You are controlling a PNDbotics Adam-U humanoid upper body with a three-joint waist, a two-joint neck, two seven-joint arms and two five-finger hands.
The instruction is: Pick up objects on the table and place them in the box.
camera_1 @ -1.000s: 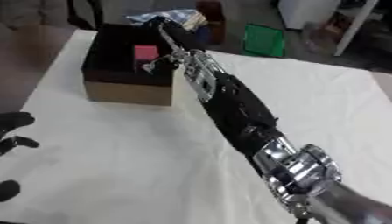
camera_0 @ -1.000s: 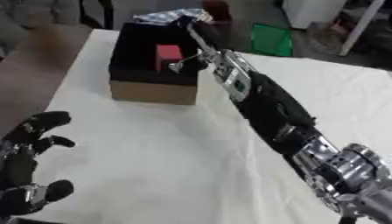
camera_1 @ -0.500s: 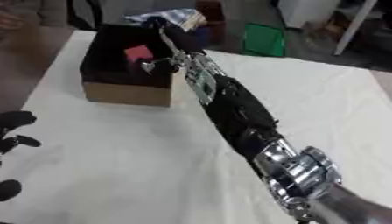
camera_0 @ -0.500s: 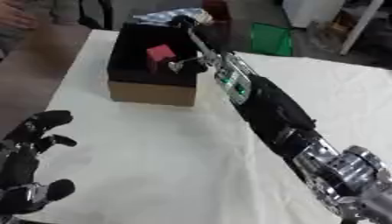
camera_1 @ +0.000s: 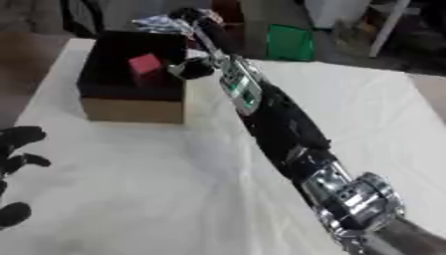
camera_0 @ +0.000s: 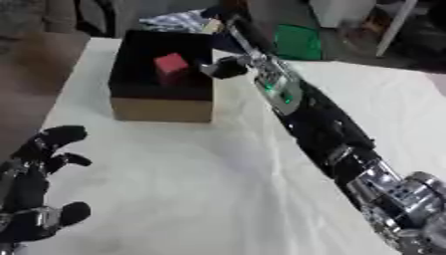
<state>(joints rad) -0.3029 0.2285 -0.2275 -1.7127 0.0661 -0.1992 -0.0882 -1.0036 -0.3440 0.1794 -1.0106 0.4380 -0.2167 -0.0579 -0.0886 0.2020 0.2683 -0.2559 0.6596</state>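
Red block (camera_0: 170, 64) lies inside box (camera_0: 161, 108). Right hand (camera_0: 228, 67) beside it, fingers apart, holding nothing. Left hand (camera_0: 35, 191) rests relaxed, lower left.

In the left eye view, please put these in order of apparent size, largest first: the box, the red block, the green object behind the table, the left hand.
1. Box.
2. Left hand, though it is much nearer the camera, which enlarges it.
3. Green object.
4. Red block.
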